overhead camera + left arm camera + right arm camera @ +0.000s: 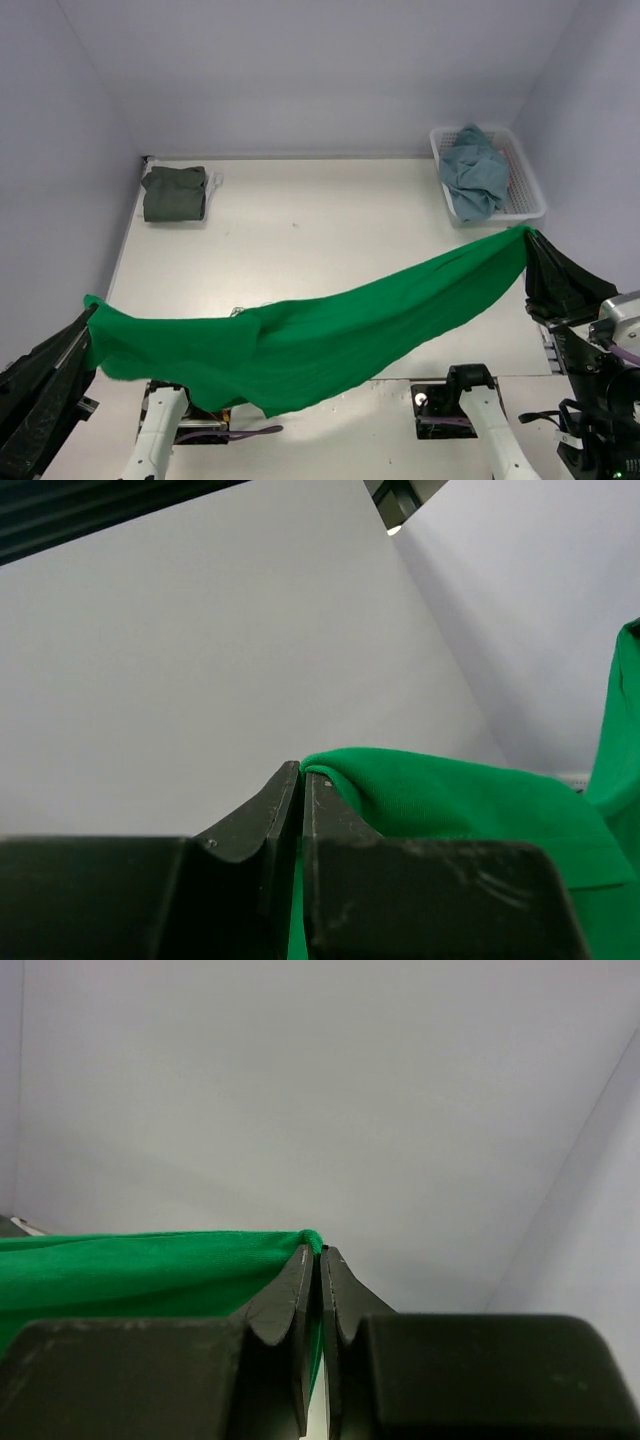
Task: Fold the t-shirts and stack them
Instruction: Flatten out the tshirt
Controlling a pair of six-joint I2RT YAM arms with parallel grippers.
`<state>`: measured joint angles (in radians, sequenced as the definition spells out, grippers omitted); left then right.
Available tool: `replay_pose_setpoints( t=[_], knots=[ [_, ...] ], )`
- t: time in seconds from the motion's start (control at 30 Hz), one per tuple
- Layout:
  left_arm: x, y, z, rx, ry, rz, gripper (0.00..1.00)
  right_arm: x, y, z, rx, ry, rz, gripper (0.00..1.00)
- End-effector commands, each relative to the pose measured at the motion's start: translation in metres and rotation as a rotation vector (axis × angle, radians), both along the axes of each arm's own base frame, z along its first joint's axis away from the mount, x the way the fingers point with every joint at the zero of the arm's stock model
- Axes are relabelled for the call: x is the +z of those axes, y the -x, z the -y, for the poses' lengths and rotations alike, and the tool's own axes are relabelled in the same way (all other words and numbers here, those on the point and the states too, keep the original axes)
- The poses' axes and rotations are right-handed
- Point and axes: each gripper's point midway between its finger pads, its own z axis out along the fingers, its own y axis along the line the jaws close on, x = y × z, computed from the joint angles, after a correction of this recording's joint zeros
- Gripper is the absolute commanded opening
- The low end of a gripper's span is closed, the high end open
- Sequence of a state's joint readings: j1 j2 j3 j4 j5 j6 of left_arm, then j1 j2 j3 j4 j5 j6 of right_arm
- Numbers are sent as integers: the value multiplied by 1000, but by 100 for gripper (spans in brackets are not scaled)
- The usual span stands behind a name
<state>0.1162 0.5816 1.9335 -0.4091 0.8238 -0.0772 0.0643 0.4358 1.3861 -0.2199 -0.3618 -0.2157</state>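
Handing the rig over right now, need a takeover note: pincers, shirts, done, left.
Left pincer: shut on one end of the green shirt.
Right pincer: shut on the other end; the shirt sags between them over the table.
Done: olive shirt folded at the far left corner.
Left: fold and stack the green shirt, then the blue shirt crumpled in the basket.

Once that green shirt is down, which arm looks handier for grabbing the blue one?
Probably right: the right gripper holds the green shirt near the basket with the blue shirt; the left gripper is far across.
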Motion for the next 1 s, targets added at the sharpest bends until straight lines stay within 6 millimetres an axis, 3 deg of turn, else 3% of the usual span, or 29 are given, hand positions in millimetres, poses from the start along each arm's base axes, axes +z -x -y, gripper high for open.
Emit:
replay_pose_setpoints(
  t=[0.0,0.1,0.13,0.17,0.23,0.27,0.5,0.57,0.77,0.87,0.9,0.97],
  knots=[
    [13,-43,-1,-18,35,-59,0,5,-19,6,-41,-14,25,0],
    [-3,-92,-12,20,40,-140,0,-14,-42,5,-52,17,-18,0],
    [-8,-106,-15,32,38,-164,0,-29,-55,4,-48,31,-57,0],
    [-20,-135,-23,58,44,-216,0,-37,-64,3,-50,34,-80,0],
    [-32,-165,-29,77,34,-261,0,-56,-88,2,-52,49,-128,0],
    [-47,-194,-36,97,33,-314,0,-61,-100,2,-60,53,-139,0],
    [-109,-318,-69,205,16,-455,0,-124,-174,5,-94,119,-258,0],
    [-137,-356,-73,219,8,-528,0,-137,-188,5,-94,136,-289,0],
    [-209,-425,-63,218,-35,-667,0,-188,-234,10,-114,183,-424,0],
    [-237,-444,-57,241,-65,-681,0,-216,-256,11,-119,204,-486,0],
    [-245,-444,-38,211,-91,-688,0,-223,-261,12,-120,208,-506,0],
    [-265,-451,-29,226,-124,-709,0,-241,-275,12,-117,208,-548,0]
  ],
)
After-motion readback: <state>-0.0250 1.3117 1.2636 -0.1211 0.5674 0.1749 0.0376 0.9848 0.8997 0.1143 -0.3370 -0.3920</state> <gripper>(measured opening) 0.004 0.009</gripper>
